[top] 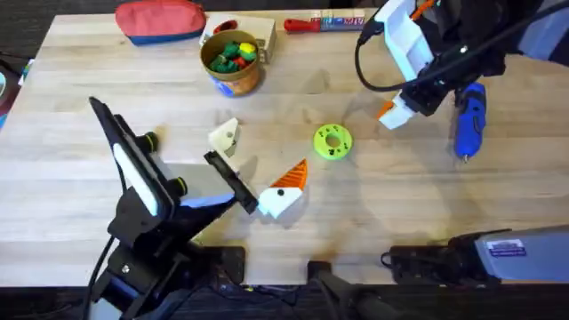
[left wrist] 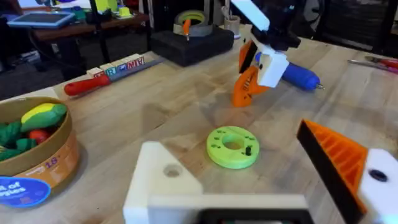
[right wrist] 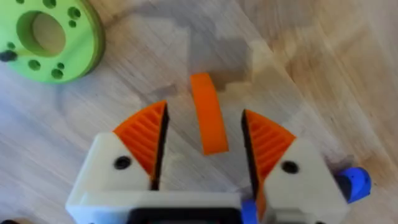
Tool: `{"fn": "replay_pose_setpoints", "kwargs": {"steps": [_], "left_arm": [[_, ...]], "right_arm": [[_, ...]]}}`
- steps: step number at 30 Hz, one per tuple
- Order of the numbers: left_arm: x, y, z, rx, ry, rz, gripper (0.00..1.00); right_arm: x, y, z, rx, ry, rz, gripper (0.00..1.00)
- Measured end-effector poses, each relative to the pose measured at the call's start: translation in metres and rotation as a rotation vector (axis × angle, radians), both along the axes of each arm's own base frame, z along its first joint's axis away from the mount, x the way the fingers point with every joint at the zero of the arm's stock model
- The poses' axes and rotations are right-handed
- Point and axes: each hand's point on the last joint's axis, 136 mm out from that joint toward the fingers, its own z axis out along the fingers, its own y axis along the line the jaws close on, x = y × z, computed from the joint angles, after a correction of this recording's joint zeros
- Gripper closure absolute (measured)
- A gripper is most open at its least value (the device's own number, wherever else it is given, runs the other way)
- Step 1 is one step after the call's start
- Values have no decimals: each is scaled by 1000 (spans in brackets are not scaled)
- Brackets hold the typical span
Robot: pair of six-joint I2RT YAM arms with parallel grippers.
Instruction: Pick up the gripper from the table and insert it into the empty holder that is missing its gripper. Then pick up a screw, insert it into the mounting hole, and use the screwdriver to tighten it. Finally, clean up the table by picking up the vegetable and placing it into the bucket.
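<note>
- Gripper piece (right wrist: 208,121), the loose orange wedge, lies on the table (top: 400,204) directly between the right gripper's (right wrist: 205,140) open ribbed pads (right wrist: 146,134), touching neither.
- Its long axis runs roughly parallel to the pad faces, so closing should pinch its flat sides.
- Right arm is the nearer; the left gripper (top: 258,191), holding nothing, waits well apart, with its bare white holder (top: 224,135) pointing toward it.

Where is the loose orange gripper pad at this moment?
The orange pad lies on the table between the right gripper's open fingers, right of centre in the overhead view, between the green disc and the blue screwdriver.
</note>
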Motion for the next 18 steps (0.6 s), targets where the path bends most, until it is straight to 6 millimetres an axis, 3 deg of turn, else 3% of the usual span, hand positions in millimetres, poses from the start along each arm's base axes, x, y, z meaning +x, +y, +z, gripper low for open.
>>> {"fn": "replay_pose_setpoints", "kwargs": {"steps": [12,18], "left_arm": [[0,0,0,0,0,0,67],[0,0,0,0,0,0,65]], "right_arm": [[0,0,-1,-4,3,13,468],[0,0,-1,-4,2,13,789]]}}
